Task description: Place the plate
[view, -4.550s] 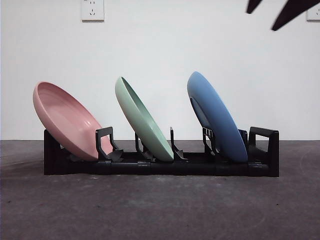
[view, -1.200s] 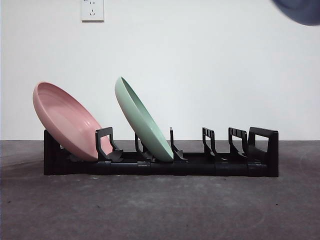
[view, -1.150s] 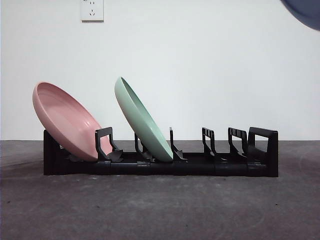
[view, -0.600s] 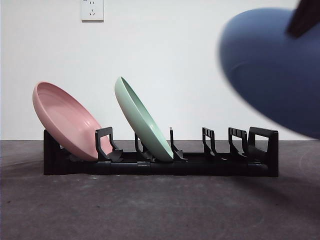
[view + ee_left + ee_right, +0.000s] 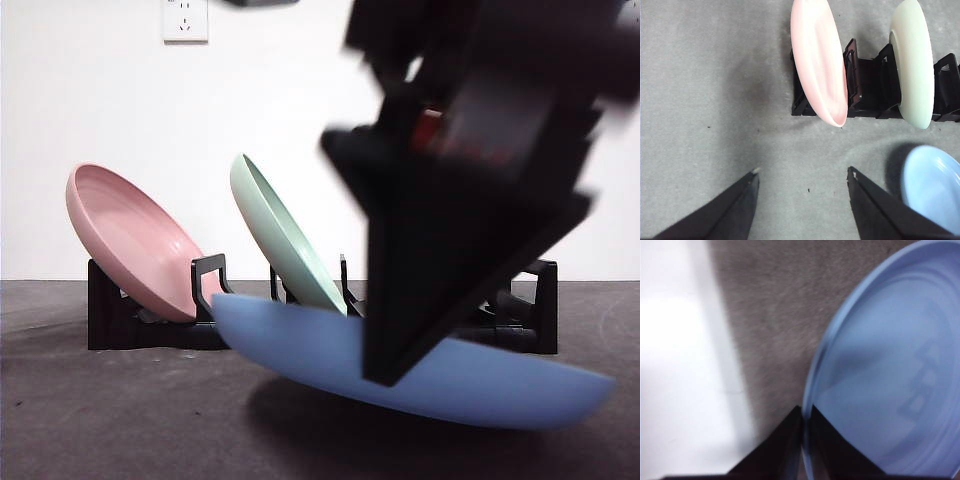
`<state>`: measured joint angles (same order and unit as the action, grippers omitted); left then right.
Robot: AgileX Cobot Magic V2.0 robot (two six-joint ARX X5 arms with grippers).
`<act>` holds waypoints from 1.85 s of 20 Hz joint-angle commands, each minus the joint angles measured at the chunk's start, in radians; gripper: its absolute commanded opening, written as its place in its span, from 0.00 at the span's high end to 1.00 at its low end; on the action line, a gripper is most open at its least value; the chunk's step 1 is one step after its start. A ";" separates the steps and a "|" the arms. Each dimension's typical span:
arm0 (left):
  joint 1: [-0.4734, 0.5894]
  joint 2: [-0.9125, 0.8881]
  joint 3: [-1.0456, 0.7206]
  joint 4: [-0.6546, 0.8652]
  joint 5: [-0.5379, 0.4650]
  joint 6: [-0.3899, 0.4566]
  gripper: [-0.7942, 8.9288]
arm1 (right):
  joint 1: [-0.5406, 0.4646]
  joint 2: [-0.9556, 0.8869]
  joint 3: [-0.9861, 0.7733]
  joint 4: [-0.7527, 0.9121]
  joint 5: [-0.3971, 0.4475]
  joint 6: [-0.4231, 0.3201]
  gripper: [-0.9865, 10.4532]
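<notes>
Currently right gripper [image 5: 400,375] is pinching the blue plate [image 5: 300,345] by its rim, low at lower centre-right, before the rack [image 5: 110,310]. Left gripper [image 5: 802,172] is hanging open, holding nothing.

A bare robot test room rather than a home: a plain white wall [image 5: 100,120] with two power sockets [image 5: 185,19], a grey table [image 5: 120,420], and only a black dish rack [image 5: 110,310] holding coloured plates.
</notes>
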<state>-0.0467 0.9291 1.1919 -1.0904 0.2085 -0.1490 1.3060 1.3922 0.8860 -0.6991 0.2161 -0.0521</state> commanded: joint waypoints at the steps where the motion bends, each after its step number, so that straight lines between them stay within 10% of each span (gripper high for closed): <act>1: -0.001 0.006 0.027 0.006 0.002 0.003 0.63 | 0.015 0.054 0.027 0.055 0.047 -0.108 0.90; 14: -0.001 0.006 0.027 0.006 0.002 0.003 0.63 | 0.011 0.187 0.027 0.164 0.048 -0.274 0.87; 18: -0.002 0.006 0.027 0.007 0.002 0.003 0.63 | 0.014 0.187 0.043 0.124 0.049 -0.227 0.66; 25: -0.002 0.006 0.027 0.015 0.002 0.003 0.63 | 0.000 0.070 0.278 0.025 -0.147 -0.090 0.64; 37: -0.002 0.012 0.027 0.146 0.002 -0.074 0.63 | -0.657 -0.207 0.313 0.093 -0.334 0.014 0.64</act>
<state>-0.0467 0.9306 1.1919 -0.9546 0.2089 -0.2089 0.6464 1.1763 1.1900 -0.6071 -0.1169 -0.0444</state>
